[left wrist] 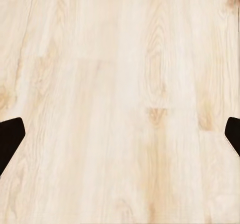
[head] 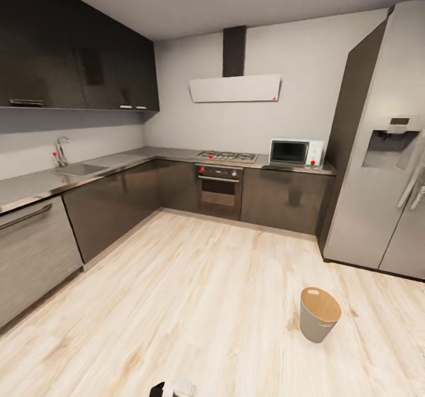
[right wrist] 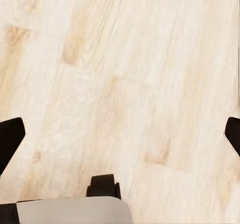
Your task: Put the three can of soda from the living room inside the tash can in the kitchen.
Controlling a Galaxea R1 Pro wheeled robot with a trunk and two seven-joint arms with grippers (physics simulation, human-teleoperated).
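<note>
I am in the kitchen, on its light wood floor [head: 195,302]. The trash can [head: 319,314], a small round grey-white bin with a tan inside, stands upright on the floor ahead to my right, near the fridge. The soda cans are out of view. My left gripper [left wrist: 120,139] hangs over bare floor, open, its dark fingertips [left wrist: 10,140] far apart with nothing between them. My right gripper [right wrist: 120,139] is open in the same way above the floor, close to my own base and its black caster wheel [right wrist: 104,186].
Glossy dark cabinets run along the left and back walls under a grey countertop [head: 35,183] with a sink [head: 79,168]. A steel dishwasher [head: 32,255] is at near left, an oven [head: 219,191] and microwave [head: 296,152] at the back, and a tall fridge [head: 383,166] at right.
</note>
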